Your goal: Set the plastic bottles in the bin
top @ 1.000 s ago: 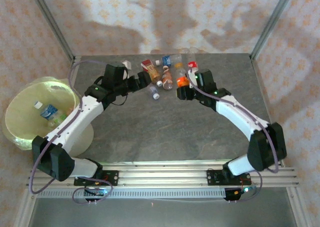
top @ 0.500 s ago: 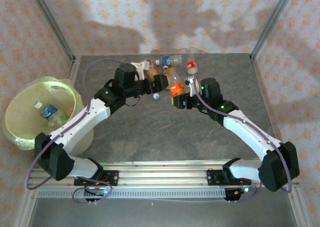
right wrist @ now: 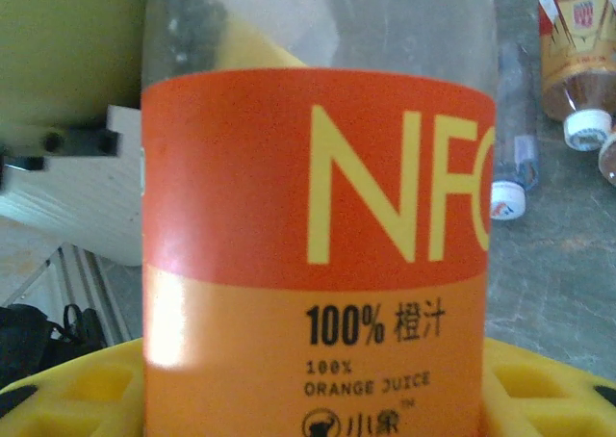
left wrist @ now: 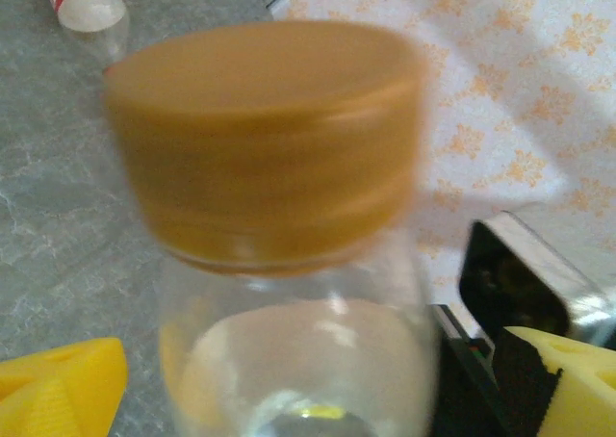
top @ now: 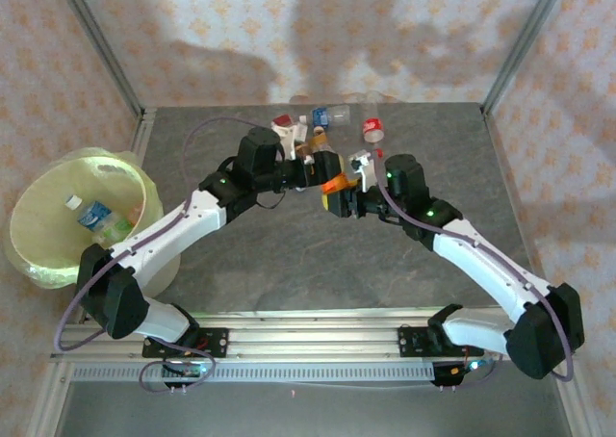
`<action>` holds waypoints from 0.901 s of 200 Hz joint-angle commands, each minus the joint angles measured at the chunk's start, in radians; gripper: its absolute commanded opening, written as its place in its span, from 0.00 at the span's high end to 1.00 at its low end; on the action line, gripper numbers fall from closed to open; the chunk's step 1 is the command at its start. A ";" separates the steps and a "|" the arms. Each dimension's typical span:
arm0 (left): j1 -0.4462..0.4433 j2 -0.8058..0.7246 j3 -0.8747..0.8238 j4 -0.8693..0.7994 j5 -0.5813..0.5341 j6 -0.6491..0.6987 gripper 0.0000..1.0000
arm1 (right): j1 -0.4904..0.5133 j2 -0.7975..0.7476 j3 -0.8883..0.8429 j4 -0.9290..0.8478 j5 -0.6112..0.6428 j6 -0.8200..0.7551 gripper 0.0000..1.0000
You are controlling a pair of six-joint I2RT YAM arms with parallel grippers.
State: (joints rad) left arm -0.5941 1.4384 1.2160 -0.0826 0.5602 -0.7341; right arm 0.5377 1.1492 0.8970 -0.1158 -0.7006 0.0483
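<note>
Orange bottle (right wrist: 318, 216) gripped in R claw (top: 336, 194), cap (left wrist: 265, 139) inside L claw (top: 310, 170)

The left arm (top: 164, 235) stretches its white forearm toward the orange-labelled bottle (top: 332, 179) from that bottle's left, with the elbow bent low and well behind. The left gripper (top: 308, 167) sits at the bottle's capped end, its yellow fingers (left wrist: 58, 384) spread either side of the neck with gaps showing (no contact visible). The right arm (top: 481, 254) comes in from the bottle's right. The right gripper (top: 339, 202) clamps the labelled body, with its fingers (right wrist: 77, 389) against both sides.
</note>
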 commanded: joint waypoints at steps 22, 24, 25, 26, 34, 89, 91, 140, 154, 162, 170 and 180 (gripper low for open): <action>-0.026 0.001 -0.056 0.095 -0.031 -0.069 0.09 | 0.006 -0.052 -0.058 0.134 -0.045 0.002 0.49; -0.029 0.001 -0.056 0.096 -0.031 -0.065 0.09 | 0.007 -0.050 -0.060 0.137 -0.047 0.000 0.49; -0.030 0.001 -0.056 0.096 -0.032 -0.062 0.09 | 0.007 -0.049 -0.060 0.139 -0.048 -0.001 0.49; -0.032 0.001 -0.055 0.096 -0.031 -0.060 0.09 | 0.007 -0.049 -0.060 0.140 -0.050 -0.003 0.49; -0.045 0.002 -0.051 0.094 -0.031 -0.041 0.10 | 0.008 -0.042 -0.061 0.143 -0.055 -0.008 0.49; -0.070 0.008 -0.048 0.082 -0.089 -0.040 0.28 | 0.022 -0.041 -0.041 0.095 -0.051 -0.030 0.47; -0.071 0.008 -0.047 0.079 -0.091 -0.040 0.29 | 0.023 -0.042 -0.041 0.091 -0.051 -0.031 0.47; -0.072 -0.048 -0.053 -0.016 -0.188 -0.007 0.39 | 0.023 -0.070 -0.044 -0.017 -0.038 -0.025 0.11; -0.072 -0.076 -0.034 -0.085 -0.264 0.027 0.40 | 0.022 -0.088 -0.051 -0.038 -0.015 -0.023 0.07; -0.071 -0.095 -0.014 -0.144 -0.325 0.050 0.41 | 0.022 -0.108 -0.060 -0.042 -0.002 -0.017 0.04; -0.070 -0.116 0.007 -0.204 -0.389 0.076 0.41 | 0.023 -0.131 -0.064 -0.049 0.010 -0.007 0.01; -0.070 -0.150 0.036 -0.282 -0.472 0.107 0.41 | 0.022 -0.165 -0.075 -0.054 0.029 0.003 0.01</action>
State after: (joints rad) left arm -0.6621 1.3903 1.1744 -0.1776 0.3126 -0.7238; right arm 0.5556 1.0676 0.8368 -0.1459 -0.7136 0.0368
